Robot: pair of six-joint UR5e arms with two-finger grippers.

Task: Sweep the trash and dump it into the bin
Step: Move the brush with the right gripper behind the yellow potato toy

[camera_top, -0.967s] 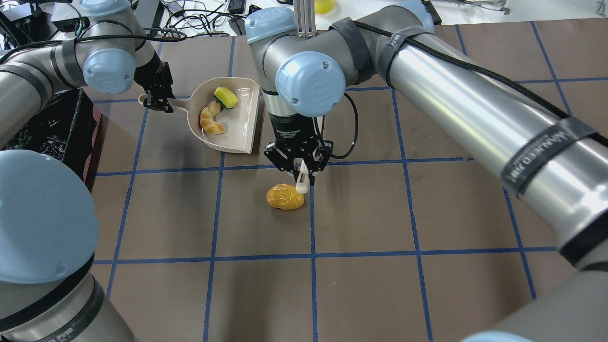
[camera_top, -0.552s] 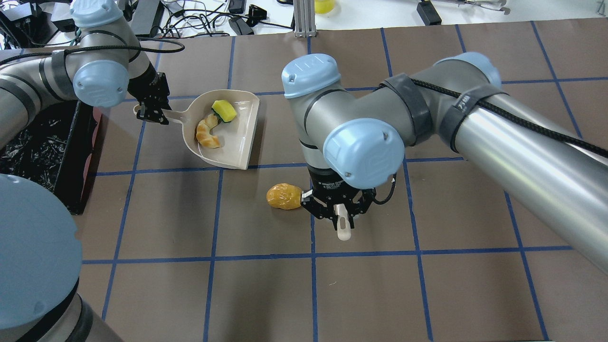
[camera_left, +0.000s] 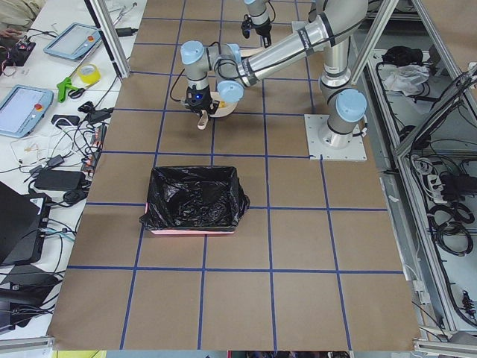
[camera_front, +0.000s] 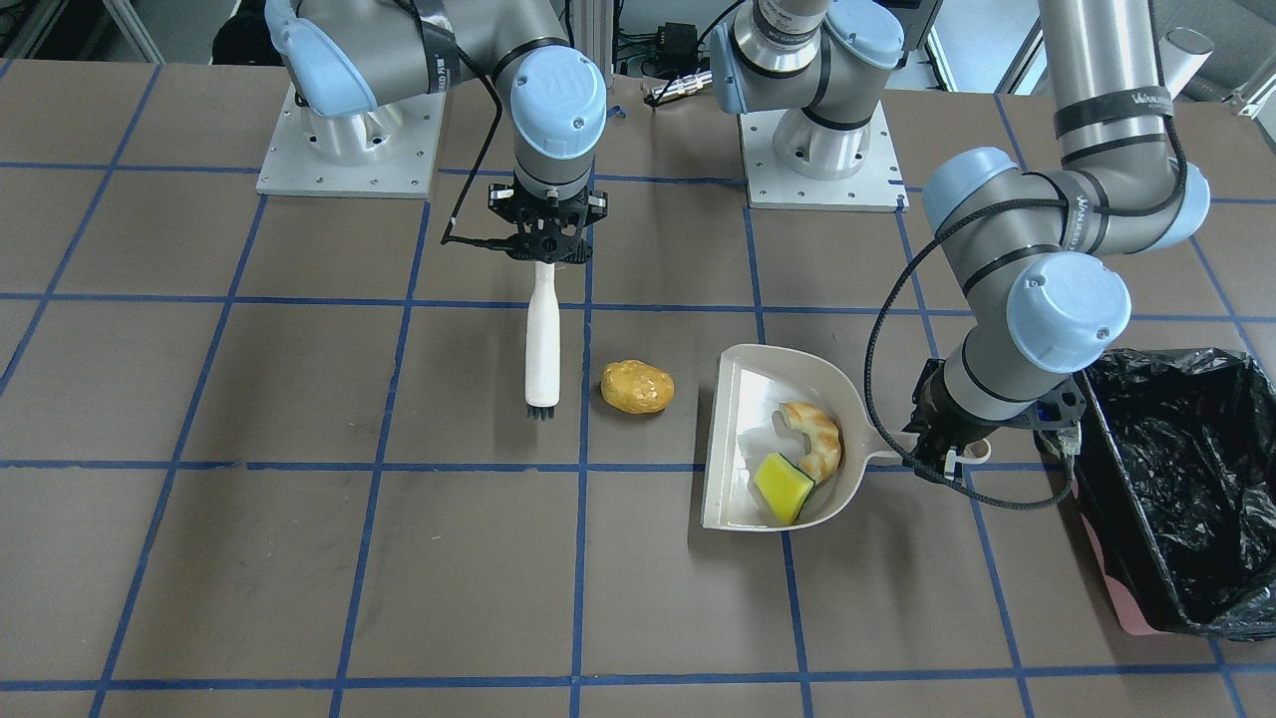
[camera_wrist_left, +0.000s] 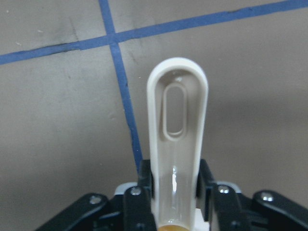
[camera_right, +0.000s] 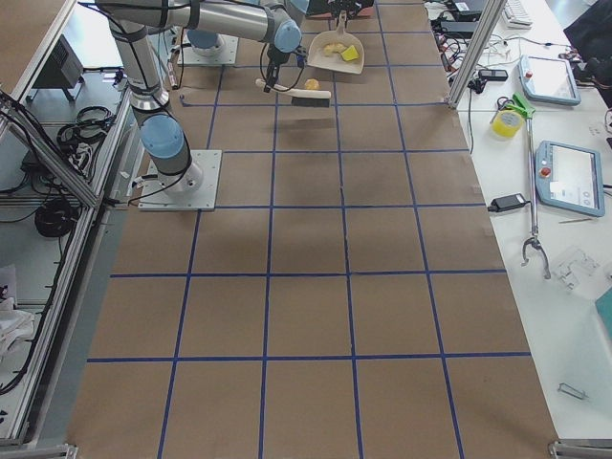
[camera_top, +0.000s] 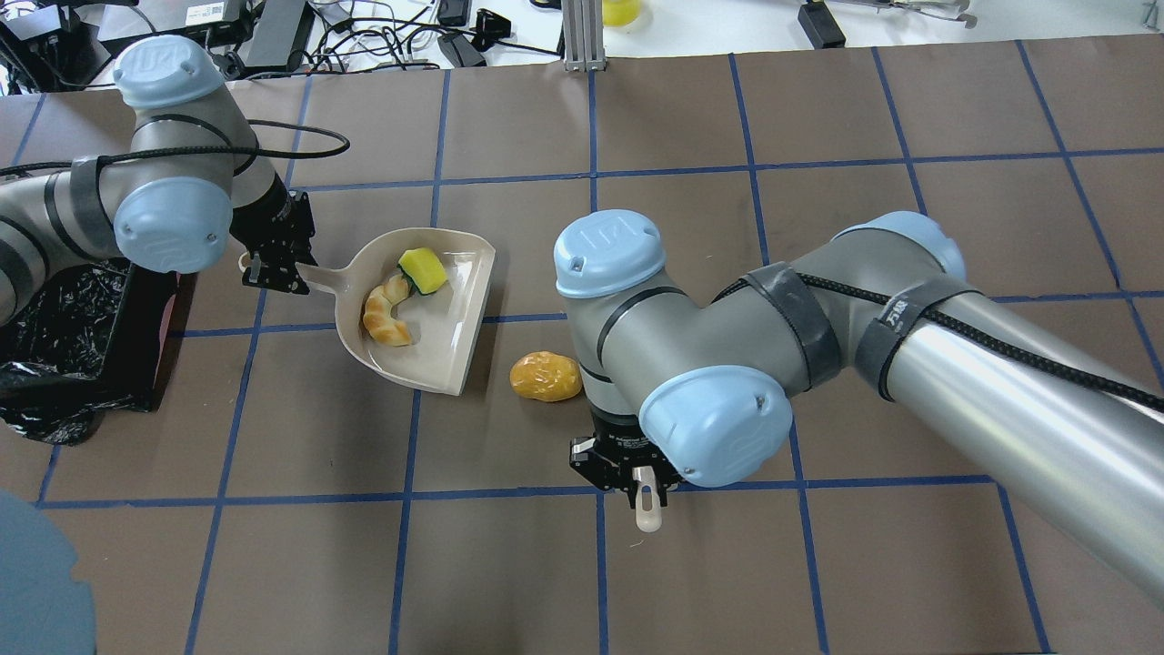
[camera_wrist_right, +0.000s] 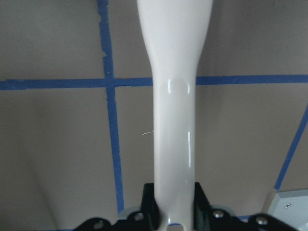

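Observation:
The trash shows as three pieces. A golden potato-like lump [camera_front: 637, 387] [camera_top: 546, 377] lies on the mat. A croissant piece [camera_front: 815, 435] [camera_top: 384, 318] and a yellow-green sponge [camera_front: 783, 486] [camera_top: 424, 269] lie in the beige dustpan [camera_front: 733, 439] [camera_top: 455, 346]. My left gripper [camera_front: 947, 454] [camera_top: 273, 268] [camera_wrist_left: 175, 192] is shut on the dustpan's handle. My right gripper [camera_front: 543, 249] [camera_top: 637, 478] [camera_wrist_right: 174, 216] is shut on the white brush [camera_front: 541, 339] [camera_wrist_right: 174, 120], whose dark bristles [camera_front: 539, 409] hang beside the lump, apart from it. The lump sits between the brush and the pan's open edge. The bin [camera_front: 1176, 489] [camera_top: 55, 327] stands beyond the left gripper.
The brown mat carries a blue tape grid [camera_front: 578, 465]. The two arm bases [camera_front: 349, 140] stand at the robot's side of the table. Cables and devices [camera_top: 382, 36] lie past the mat's far edge.
My right arm has pulled back toward the robot, carrying the brush from the lump's far side to its near right side. My left arm has brought the dustpan closer to the lump.

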